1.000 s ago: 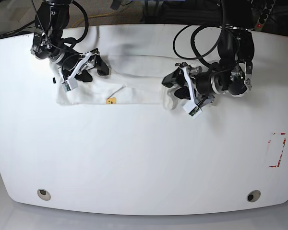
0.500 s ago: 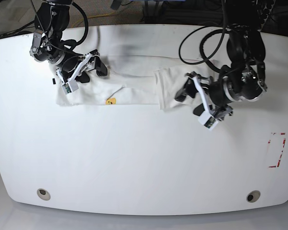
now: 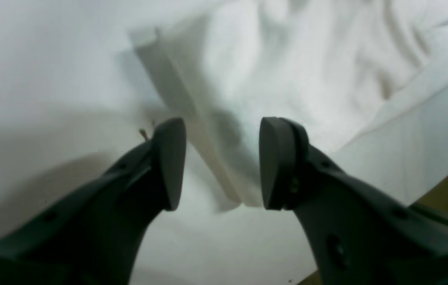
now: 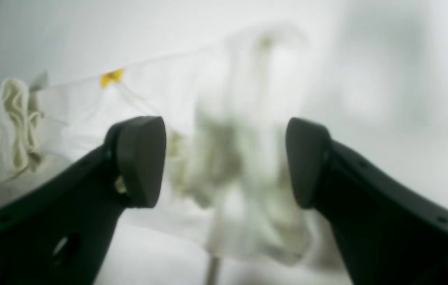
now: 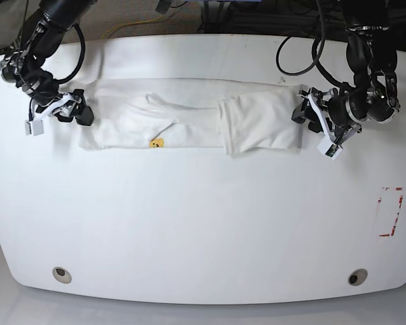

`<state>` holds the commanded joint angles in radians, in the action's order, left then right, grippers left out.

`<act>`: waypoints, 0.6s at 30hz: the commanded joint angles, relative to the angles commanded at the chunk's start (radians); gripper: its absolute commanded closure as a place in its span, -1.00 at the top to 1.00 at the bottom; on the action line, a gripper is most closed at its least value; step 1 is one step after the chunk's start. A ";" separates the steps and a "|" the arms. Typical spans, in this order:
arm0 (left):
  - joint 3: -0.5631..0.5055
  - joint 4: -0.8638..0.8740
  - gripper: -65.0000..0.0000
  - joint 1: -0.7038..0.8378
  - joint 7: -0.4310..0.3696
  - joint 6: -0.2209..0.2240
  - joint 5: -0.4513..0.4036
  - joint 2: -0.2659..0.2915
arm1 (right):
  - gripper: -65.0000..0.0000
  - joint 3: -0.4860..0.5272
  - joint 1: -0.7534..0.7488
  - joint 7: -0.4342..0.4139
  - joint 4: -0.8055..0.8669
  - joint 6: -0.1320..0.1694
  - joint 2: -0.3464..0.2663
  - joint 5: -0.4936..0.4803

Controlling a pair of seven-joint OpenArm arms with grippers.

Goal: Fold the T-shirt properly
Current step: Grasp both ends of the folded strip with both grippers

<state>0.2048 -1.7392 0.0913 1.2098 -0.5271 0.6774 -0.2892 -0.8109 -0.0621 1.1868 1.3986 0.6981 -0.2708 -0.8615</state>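
Left gripper [image 3: 224, 164]: one item, fingers apart. In its wrist view the edge of the T-shirt [image 3: 255, 103] ran through the gap, from 11 o'clock down toward 5 o'clock. One finger showed against the table, the other against the cloth; contact could not be told.

Right gripper [image 4: 225, 162]: one item, fingers apart, with rumpled white cloth visible in the gap. The folds nearest it were blurred, and touch could not be told.

Positions, reading the base view as a dial with 12 at its top: left gripper near 2 o'clock, beside the shirt's end; right gripper near 10 o'clock, at the opposite end.

T-shirt: one, white, laid as a long band across the upper half of the table [image 5: 203, 223], from about 10 o'clock to 2 o'clock. Its 2 o'clock portion formed a broader folded panel, with a rounded corner pointing toward 6 o'clock. Creases crossed the 10 o'clock portion. A small yellow-orange printed patch [image 5: 156, 143] showed on its lower edge, also toward 10 o'clock from the table's middle.

Table: white, rounded at the near corners. Fittings: two round grommets, one at 8 o'clock [image 5: 61, 275], one at 4 o'clock [image 5: 357, 277]. Markings: broken red lines [image 5: 390, 212], between 3 and 4 o'clock.
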 joint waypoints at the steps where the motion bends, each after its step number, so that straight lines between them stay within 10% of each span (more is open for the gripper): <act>1: 0.000 0.014 -0.17 0.000 -0.006 0.000 0.000 0.002 | 0.41 0.003 0.000 0.000 -0.011 0.000 -0.005 -0.002; 15: -0.110 0.157 -0.17 -0.002 -0.140 0.000 -0.002 -0.031 | 0.37 0.114 -0.008 -0.008 -0.006 0.000 0.133 0.008; 18: -0.112 0.160 -0.17 -0.002 -0.140 0.000 -0.002 -0.032 | 0.04 0.107 -0.006 -0.034 -0.006 0.000 0.141 0.008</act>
<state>0.0928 -1.5796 0.0898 1.0702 -0.5271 0.6759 -0.3214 -0.7035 -0.0683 1.1531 1.3924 0.6981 -0.1297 -0.8539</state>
